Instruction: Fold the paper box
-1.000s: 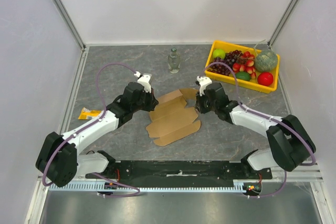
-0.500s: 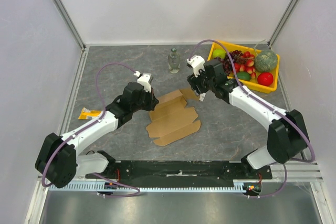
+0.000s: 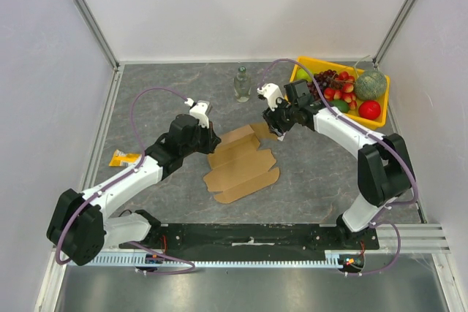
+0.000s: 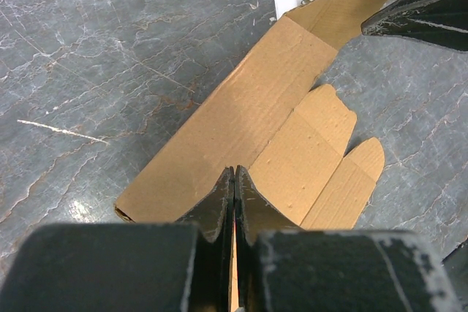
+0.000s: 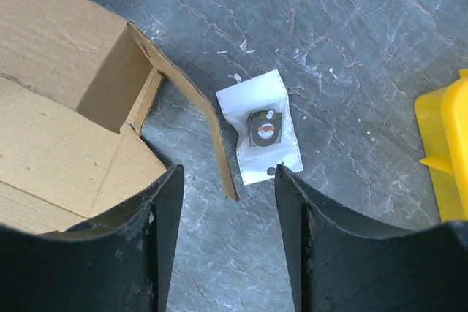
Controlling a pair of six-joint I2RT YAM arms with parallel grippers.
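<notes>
The paper box (image 3: 241,166) is a brown cardboard sheet, partly folded, lying in the middle of the table. In the left wrist view (image 4: 241,122) one long panel stands raised, with flaps flat beside it. My left gripper (image 3: 210,140) is at its left end, jaws (image 4: 234,174) shut on nothing, above the cardboard. My right gripper (image 3: 278,128) hovers open just past the box's far right end. In the right wrist view it (image 5: 228,172) straddles a raised flap (image 5: 212,144) without touching it.
A small white packet (image 5: 265,135) lies on the table beside the flap. A yellow tray (image 3: 340,118) of fruit stands at the back right, close to the right arm. A glass bottle (image 3: 242,84) stands at the back. A yellow packet (image 3: 123,157) lies at the left.
My right gripper has left the box's right edge, lifting and swinging toward the far side near the tray. The left gripper has stayed still above the box.
</notes>
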